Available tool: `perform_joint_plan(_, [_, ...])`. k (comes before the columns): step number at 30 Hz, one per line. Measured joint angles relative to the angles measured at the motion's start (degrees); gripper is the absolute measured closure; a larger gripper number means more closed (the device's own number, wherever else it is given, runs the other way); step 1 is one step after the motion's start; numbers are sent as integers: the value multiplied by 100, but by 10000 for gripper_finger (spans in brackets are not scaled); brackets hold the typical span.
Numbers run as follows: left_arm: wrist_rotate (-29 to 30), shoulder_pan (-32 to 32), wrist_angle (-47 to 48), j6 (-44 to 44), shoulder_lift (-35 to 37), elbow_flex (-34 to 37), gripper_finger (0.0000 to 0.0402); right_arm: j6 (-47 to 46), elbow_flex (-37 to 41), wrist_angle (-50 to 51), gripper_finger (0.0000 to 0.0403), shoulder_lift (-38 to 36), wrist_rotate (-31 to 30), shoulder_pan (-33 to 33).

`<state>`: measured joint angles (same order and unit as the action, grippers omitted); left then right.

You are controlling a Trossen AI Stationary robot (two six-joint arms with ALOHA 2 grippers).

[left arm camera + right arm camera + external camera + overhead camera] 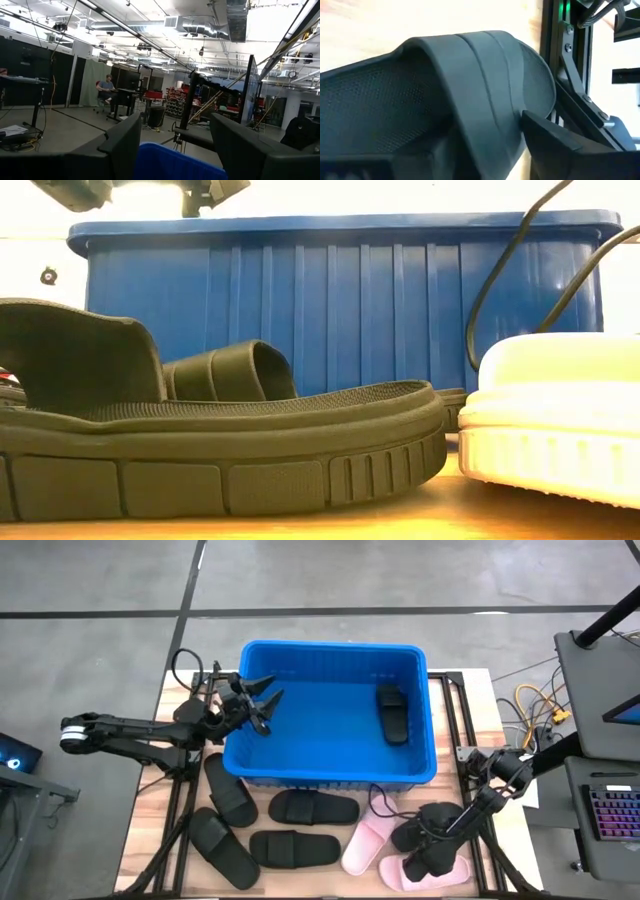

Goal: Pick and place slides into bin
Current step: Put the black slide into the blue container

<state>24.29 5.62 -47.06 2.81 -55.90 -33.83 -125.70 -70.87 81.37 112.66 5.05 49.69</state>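
The blue bin (330,755) stands at the middle of the table and holds one black slide (392,712) on its floor near the right wall. My left gripper (262,700) is open and empty above the bin's left rim, and the bin's far right rim shows between its fingers in the left wrist view (175,162). My right gripper (420,840) is low at the near right, closing on another black slide (420,100) beside two pale pink slides (365,845) (435,878). Several more black slides (313,808) lie flat on the table in front of the bin. My right gripper has the black slide's wide strap (495,115) between its two fingers: one finger (560,145) on the strap's outer side, the other (385,167) low on the footbed side. Whether the slide is lifted clear of the table cannot be told.
Black slides lie at the near left (232,795) (222,845) and near middle (293,848). A black cable (380,802) loops by the bin's near wall. In the low view a black slide (200,440) and a pale slide (560,420) fill the foreground before the bin (340,300).
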Motion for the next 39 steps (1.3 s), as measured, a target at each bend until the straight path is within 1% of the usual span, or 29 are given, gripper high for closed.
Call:
perform_joint_plan(3, [1,0,-6,0,7,-2,178,239,-36,16,244,0,-55,4])
perform_joint_plan(9, [1,-2,-2,0,3,-2,178,547,-123,38,370,0,-217,4])
perform_joint_plan(10, [1,-2,-3,0,2,-2,178,651,-144,64,380,0,-229,4])
perform_joint_plan(16, [1,0,-2,-1,1,0,178,1077,-370,416,391,-58,-259,28])
perform_joint_plan(19, [1,1,-2,-2,0,0,178,1329,-505,657,392,-260,-268,28])
perform_joint_plan(23, [1,-1,-3,-2,0,3,178,1397,-697,851,393,-612,-362,68])
perform_joint_plan(29, [1,1,-3,-7,2,5,178,1881,-1130,784,393,-1332,-926,149])
perform_joint_plan(34, [1,-2,-3,-11,2,5,178,2295,-1693,779,393,-1913,-1511,155])
perform_joint_plan(37, [1,0,-4,-13,2,5,178,2894,-2030,457,393,-2220,-1938,157])
perform_joint_plan(39, [1,-1,-3,-13,2,7,178,3347,-2225,156,393,-2431,-2364,157])
